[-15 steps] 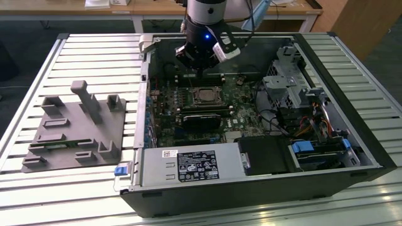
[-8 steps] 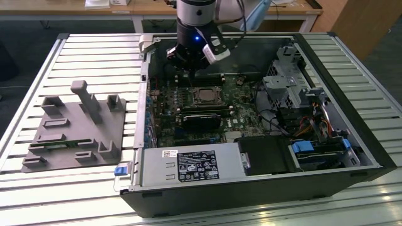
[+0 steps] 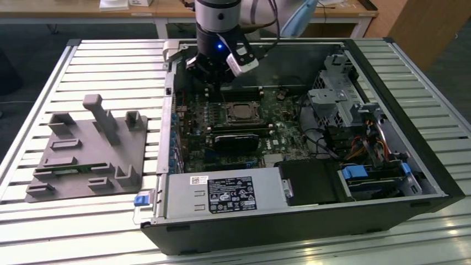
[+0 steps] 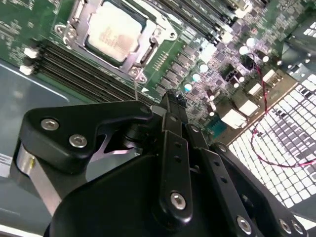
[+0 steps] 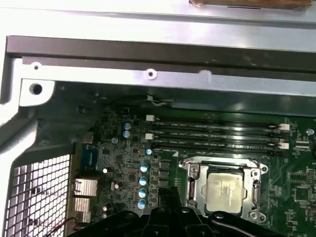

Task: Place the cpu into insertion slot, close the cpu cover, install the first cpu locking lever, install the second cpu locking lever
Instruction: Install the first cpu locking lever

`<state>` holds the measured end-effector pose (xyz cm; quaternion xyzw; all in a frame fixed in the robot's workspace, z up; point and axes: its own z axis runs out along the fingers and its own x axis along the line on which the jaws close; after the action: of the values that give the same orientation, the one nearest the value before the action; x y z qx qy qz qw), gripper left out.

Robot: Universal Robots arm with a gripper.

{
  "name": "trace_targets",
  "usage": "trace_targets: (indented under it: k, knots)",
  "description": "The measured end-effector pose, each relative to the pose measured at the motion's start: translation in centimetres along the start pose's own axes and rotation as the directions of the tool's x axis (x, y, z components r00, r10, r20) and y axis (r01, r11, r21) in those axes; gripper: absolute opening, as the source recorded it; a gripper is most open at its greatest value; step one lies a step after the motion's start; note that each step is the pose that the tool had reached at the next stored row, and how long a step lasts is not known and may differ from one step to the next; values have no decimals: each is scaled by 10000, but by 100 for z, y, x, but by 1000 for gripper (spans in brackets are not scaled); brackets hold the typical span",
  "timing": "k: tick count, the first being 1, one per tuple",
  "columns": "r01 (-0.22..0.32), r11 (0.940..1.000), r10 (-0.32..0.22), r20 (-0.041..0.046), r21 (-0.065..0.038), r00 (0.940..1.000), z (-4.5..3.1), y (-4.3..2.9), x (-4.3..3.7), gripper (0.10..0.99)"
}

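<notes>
Mid-motherboard (image 5: 123, 168), the cpu (image 5: 224, 190) lies flat w/ the cpu cover (image 5: 191, 186) down around it, so you're prob. at the lever stage. Gripper (image 5: 168, 196) hovers just beside, fingers apparently pressed together, empty. Thin levers need exact tip placement.

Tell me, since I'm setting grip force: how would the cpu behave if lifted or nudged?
The cpu looks thin, flat and rigid: probably stiff and light. Its smooth metal face may be slippery. The cpu cover frames it, so nudges likely won't shift it.
</notes>
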<state>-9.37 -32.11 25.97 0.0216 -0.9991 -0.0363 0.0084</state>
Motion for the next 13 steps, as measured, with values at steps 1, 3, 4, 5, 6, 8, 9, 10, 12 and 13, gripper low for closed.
trace_targets:
  k: [1,3,4,5,6,8,9,10,12,13]
  knots:
    - [2,10000,-2,2,-1,10000,7,14,12,106]
    - [5,10000,-5,2,-1,10000,21,50,27,106]
    - [9,10000,-9,1,0,10000,28,64,31,106]
    - [12,10000,-12,0,0,10000,37,77,33,106]
    - [17,10000,-17,2,-2,10000,45,94,33,106]
    - [23,10000,-23,1,-1,10000,57,140,31,106]
    - [27,10000,-27,1,-2,10000,61,169,30,106]
    - [32,10000,-32,1,-1,10000,65,191,28,106]
    - [40,10000,-40,-1,0,10000,71,223,27,106]
    - [42,10000,-42,-1,0,10000,73,230,27,106]
